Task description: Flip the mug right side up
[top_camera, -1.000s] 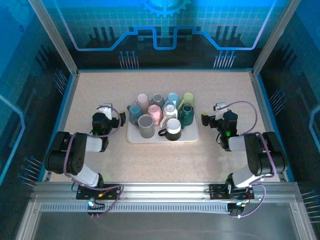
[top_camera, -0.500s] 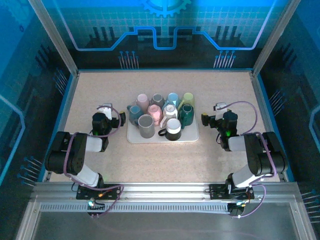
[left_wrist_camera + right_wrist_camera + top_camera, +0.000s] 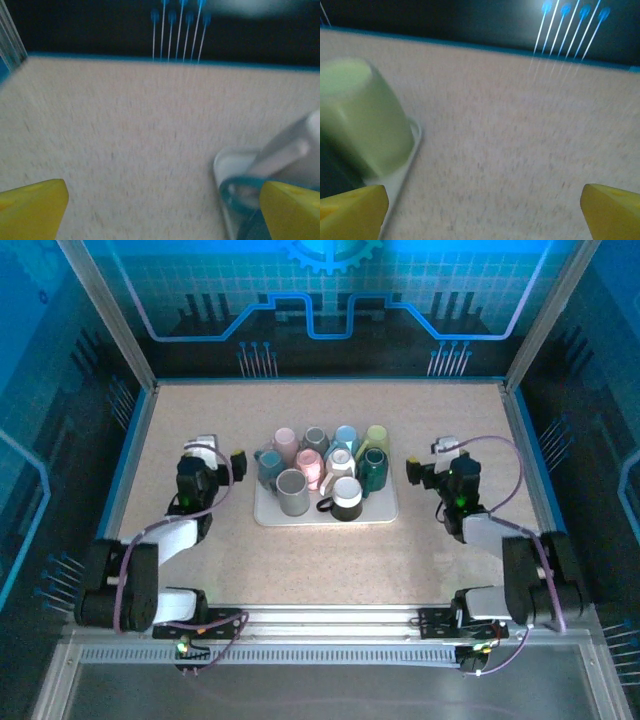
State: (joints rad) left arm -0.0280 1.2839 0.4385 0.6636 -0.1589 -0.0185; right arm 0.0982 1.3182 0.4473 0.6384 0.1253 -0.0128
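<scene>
Speckled beige tabletop [image 3: 200,570] fills a blue-lit enclosure. From above, we see a white tray [image 3: 385,512] at its middle, crowded with mugs [image 3: 322,465]. Several show open mouths. The pale green mug [image 3: 375,437] at the tray's far right corner and two pink mugs [image 3: 308,466] look closed on top, so we judge them base-up. Which one the task means, we cannot tell. The left gripper [image 3: 212,454] sits just left of the tray and the right gripper [image 3: 441,456] just right of it. Both are empty, probably flanking the cluster so either arm can take its nearer side.

Our left wrist camera is blurred. Its yellow fingertips [image 3: 30,207] stand wide apart over bare table, with the tray corner and a teal mug [image 3: 240,192] by the right-hand one.

From the right wrist, the fingertips [image 3: 350,210] are equally spread, with nothing between them. The pale green mug stands ahead to the left, on the tray's edge, flat top up.
</scene>
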